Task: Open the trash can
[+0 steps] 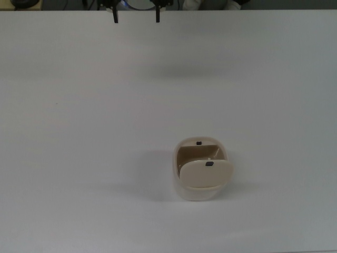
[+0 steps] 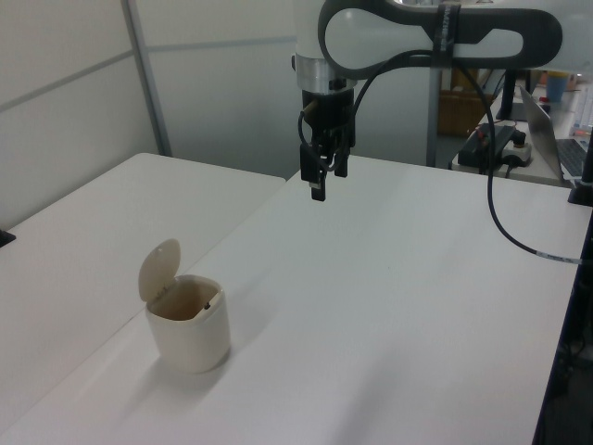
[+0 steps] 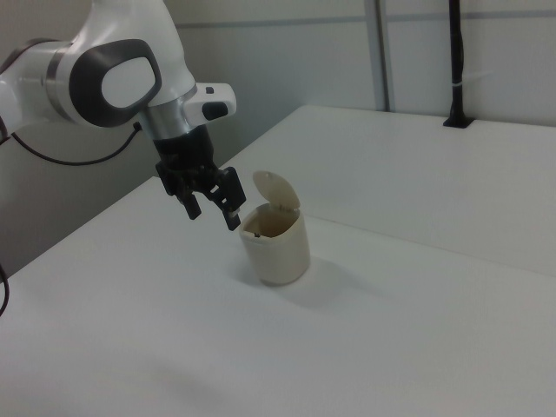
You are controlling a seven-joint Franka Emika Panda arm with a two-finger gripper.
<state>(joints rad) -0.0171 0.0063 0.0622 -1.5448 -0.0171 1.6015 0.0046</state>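
The cream trash can [image 1: 196, 193] stands on the white table [image 1: 79, 132], right of centre in the top view. Its swing lid [image 1: 206, 173] is tipped up, and the hollow inside shows. A small black button [image 1: 209, 164] sits on the lid. The left view has the trash can [image 2: 190, 331] near the table's front left, lid [image 2: 159, 269] upright. My gripper [image 1: 136, 18] hangs open at the top view's top edge, far from the can, with nothing between its fingers. It also appears in the left view as the gripper [image 2: 327, 180] and in the right view as the gripper [image 3: 213, 211], above the table beside the trash can [image 3: 278, 250].
The left view's right side holds a black cable [image 2: 491, 213] trailing from the arm, and a laptop [image 2: 556, 139] on a side desk. A black post [image 3: 455, 61] stands at the table's far edge in the right view.
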